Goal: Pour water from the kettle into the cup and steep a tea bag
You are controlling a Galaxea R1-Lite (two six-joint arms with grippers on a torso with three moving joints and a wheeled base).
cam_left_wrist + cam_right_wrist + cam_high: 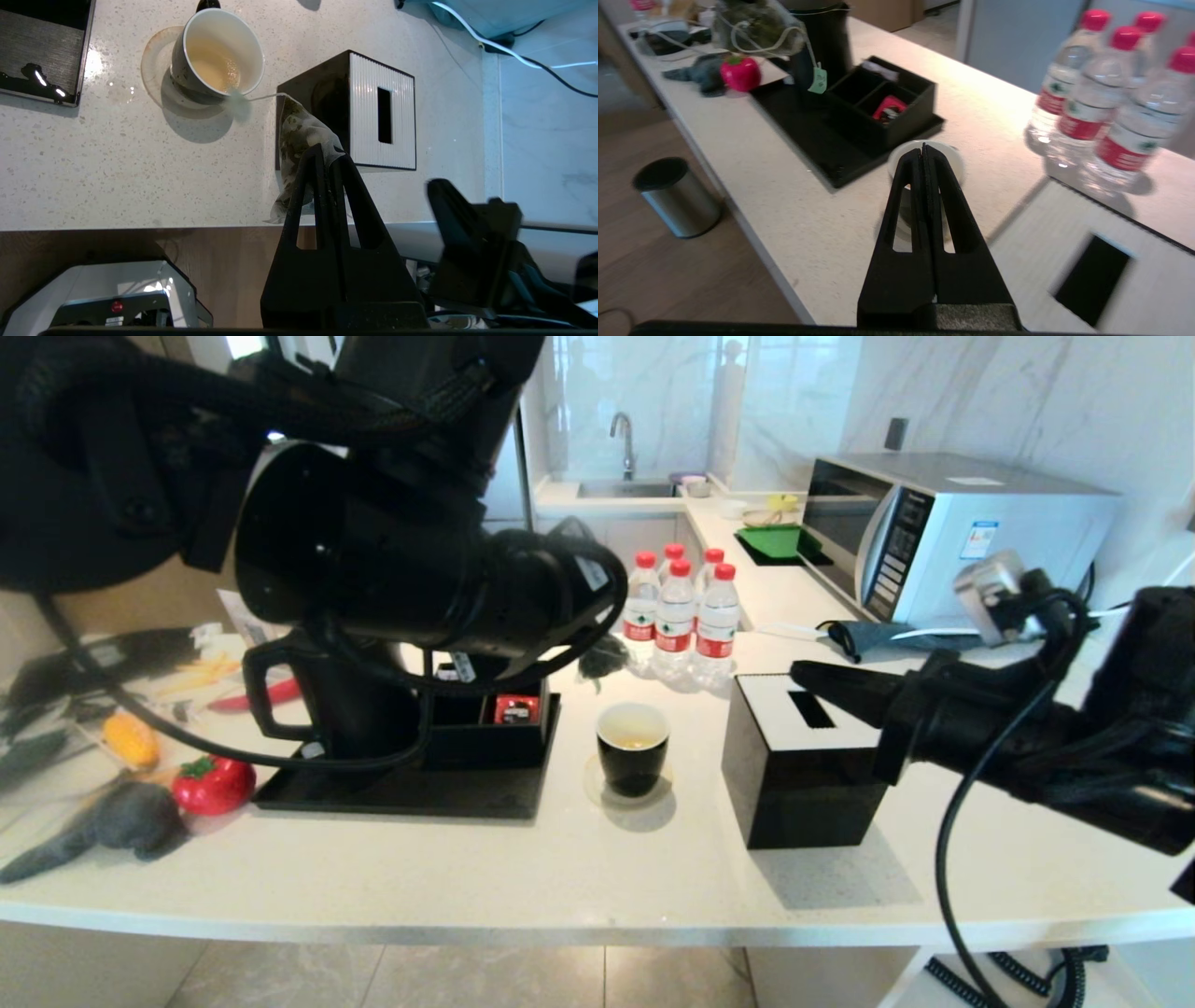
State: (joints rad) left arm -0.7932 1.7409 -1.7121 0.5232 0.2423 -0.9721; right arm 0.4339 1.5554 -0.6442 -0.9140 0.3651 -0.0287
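Note:
The tall black kettle (350, 705) stands on the black tray (467, 793), mostly hidden behind my left arm. To its right the small black cup (633, 749) sits on a round coaster and holds a pale yellowish pool of water (215, 70). My left gripper (329, 151) is shut on the grey-green tea bag (296, 133), held in the air above and a little left of the cup; its string and tag (239, 105) dangle free. My right gripper (808, 674) is shut on nothing and hovers over the black tissue box (803, 775), pointing toward the cup (953, 161).
A black compartment box (896, 123) with a red packet (888, 108) sits on the tray. Several red-capped bottles (677, 611) stand behind the cup. A microwave (943, 537) is at the back right, toy vegetables (213, 784) at the left. A bin (676, 196) stands on the floor.

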